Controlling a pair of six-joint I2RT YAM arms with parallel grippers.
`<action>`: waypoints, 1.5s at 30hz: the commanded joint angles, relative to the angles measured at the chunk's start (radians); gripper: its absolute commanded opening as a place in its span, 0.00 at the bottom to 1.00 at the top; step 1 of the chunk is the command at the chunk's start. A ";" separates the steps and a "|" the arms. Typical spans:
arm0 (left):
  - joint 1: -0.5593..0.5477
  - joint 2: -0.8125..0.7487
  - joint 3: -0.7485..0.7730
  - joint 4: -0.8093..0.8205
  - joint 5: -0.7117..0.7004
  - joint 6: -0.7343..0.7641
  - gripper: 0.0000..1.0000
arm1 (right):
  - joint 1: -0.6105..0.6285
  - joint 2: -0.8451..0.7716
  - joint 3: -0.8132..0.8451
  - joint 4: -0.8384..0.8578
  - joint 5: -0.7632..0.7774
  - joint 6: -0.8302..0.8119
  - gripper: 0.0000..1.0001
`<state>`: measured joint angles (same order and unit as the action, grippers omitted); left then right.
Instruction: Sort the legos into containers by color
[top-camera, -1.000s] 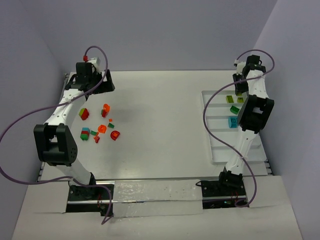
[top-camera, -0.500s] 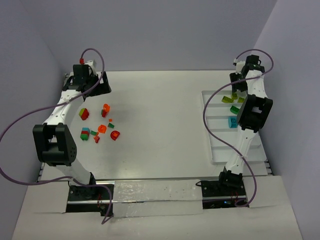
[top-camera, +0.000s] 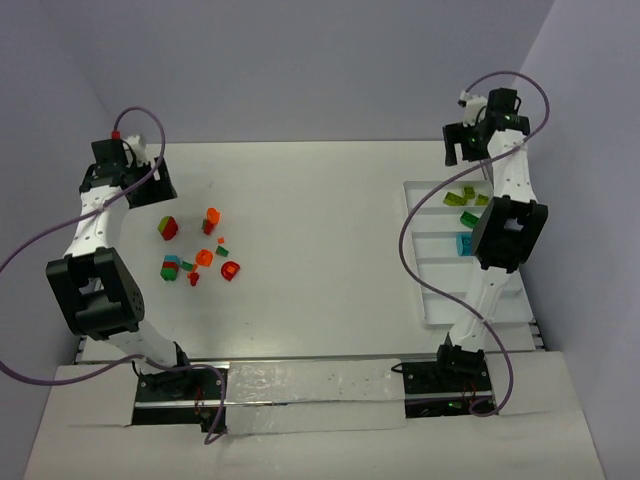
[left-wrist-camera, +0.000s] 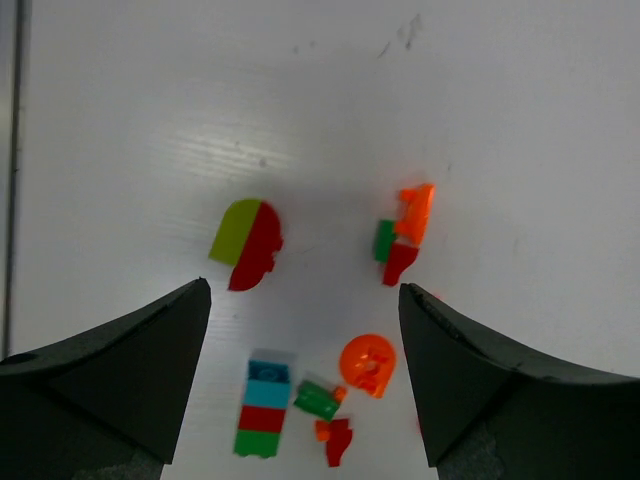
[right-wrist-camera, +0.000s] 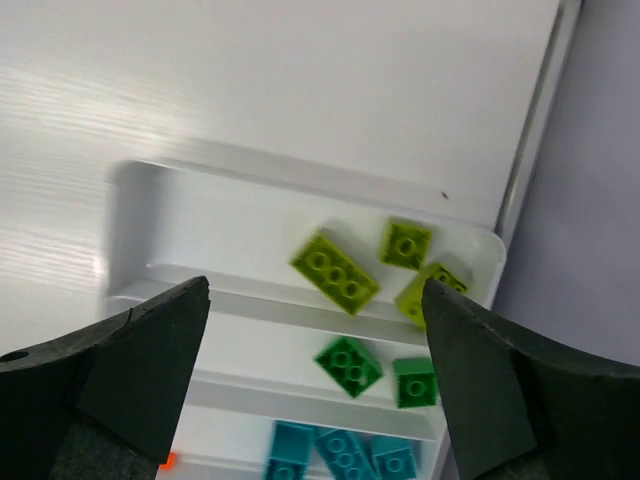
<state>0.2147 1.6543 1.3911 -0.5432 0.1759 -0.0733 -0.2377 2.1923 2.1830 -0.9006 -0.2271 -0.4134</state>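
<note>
Red and orange bricks (left-wrist-camera: 367, 363) lie loose on the tabletop (top-camera: 320, 220) well left of the tray (top-camera: 512, 300); with your left end effector (left-wrist-camera: 303, 290) and right end effector (right-wrist-camera: 315, 290) both spread empty, lower the left squarely over one isolated brick.

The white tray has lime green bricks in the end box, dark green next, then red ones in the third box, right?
Not quite: the third compartment of the long white plastic tray holds teal-blue plastic bricks, not red. The lime green bricks and dark green bricks sit as you said. The right wrist view shows it.
</note>
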 joint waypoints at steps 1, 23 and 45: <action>0.027 -0.060 -0.024 -0.073 -0.013 0.179 0.82 | 0.118 -0.171 -0.019 0.042 -0.075 0.050 0.95; 0.071 0.255 0.172 -0.197 0.070 0.344 0.75 | 0.283 -0.289 -0.166 0.042 -0.159 0.117 0.99; -0.008 0.340 0.062 -0.032 -0.136 0.267 0.63 | 0.339 -0.295 -0.117 -0.003 -0.204 0.130 1.00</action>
<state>0.2104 1.9911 1.4807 -0.6104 0.0883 0.2036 0.0779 1.9526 2.0204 -0.8942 -0.4091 -0.2882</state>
